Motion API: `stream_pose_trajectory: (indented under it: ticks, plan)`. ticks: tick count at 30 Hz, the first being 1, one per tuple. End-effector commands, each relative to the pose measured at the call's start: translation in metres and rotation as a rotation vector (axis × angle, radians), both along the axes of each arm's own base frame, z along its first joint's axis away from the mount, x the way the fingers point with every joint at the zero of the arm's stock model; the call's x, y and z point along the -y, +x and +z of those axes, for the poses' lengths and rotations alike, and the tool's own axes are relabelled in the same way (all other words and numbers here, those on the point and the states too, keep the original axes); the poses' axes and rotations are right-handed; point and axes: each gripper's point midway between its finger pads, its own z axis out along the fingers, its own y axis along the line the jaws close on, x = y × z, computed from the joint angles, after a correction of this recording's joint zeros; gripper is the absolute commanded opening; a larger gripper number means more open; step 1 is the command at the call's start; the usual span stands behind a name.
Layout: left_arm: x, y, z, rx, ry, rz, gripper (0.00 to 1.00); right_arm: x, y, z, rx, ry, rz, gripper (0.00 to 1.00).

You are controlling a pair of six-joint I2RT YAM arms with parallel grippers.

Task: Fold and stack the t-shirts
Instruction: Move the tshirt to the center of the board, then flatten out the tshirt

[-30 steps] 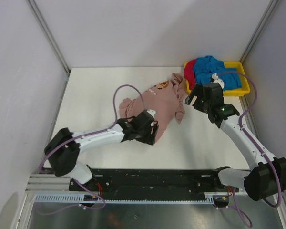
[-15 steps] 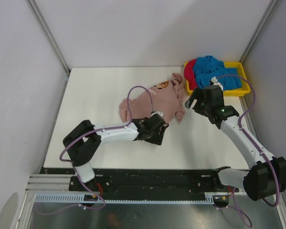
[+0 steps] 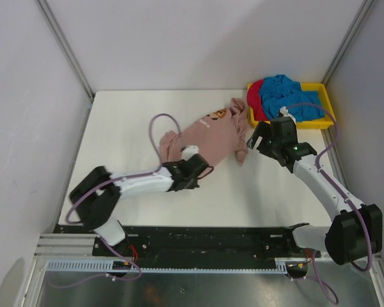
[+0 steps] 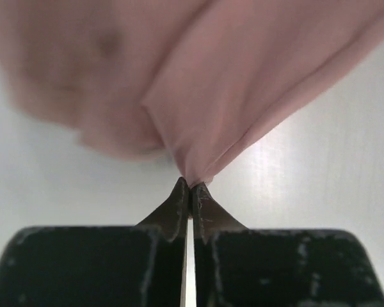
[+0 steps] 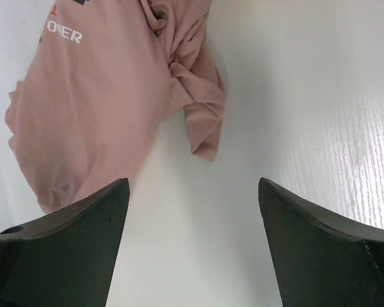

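The dusty pink t-shirt (image 3: 211,134) lies crumpled in the middle of the white table, chest print facing up. My left gripper (image 3: 203,169) is at its near hem and shut on a pinch of the pink cloth (image 4: 198,160), with the fingertips (image 4: 181,192) pressed together. Just right of the shirt's bunched sleeve (image 5: 201,121), my right gripper (image 3: 258,137) hovers open over bare table, nothing between its fingers (image 5: 109,211). A bright blue t-shirt (image 3: 288,96) and a red one (image 3: 255,99) are heaped in the tray.
The yellow tray (image 3: 328,119) sits at the back right corner, close behind the right wrist. White walls with metal posts enclose the table on three sides. The left arm's purple cable loops over the table beside the shirt.
The left gripper has shut on the pink shirt's near hem, and its arm has swung back to the left. The right gripper has crept slightly toward the shirt's sleeve and stays open.
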Motion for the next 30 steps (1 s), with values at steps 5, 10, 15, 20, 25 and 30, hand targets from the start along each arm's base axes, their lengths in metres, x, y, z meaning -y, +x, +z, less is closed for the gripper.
stream_pose_trajectory:
  ticks: [5, 10, 15, 20, 25, 30]
  plan:
    - [-0.168, 0.034, 0.080, 0.260, -0.055, 0.560, 0.00, -0.007, 0.011, -0.015, -0.008, 0.017, 0.016, 0.85]
    - [-0.231, 0.038, 0.094, 0.301, -0.061, 0.746, 0.00, -0.021, 0.020, -0.028, -0.027, 0.048, 0.033, 0.83]
    - [-0.251, 0.042, 0.097, 0.294, -0.060, 0.811, 0.00, -0.038, 0.027, -0.043, -0.040, 0.059, 0.061, 0.78]
    - [-0.266, 0.046, 0.100, 0.293, -0.049, 0.849, 0.00, -0.056, 0.044, -0.048, -0.012, 0.066, 0.095, 0.69]
    - [-0.274, 0.048, 0.099, 0.282, -0.043, 0.861, 0.00, -0.079, 0.066, -0.051, 0.015, -0.001, 0.139, 0.64]
    - [-0.277, 0.047, 0.097, 0.272, -0.037, 0.862, 0.00, -0.082, 0.095, -0.050, 0.047, -0.082, 0.116, 0.63]
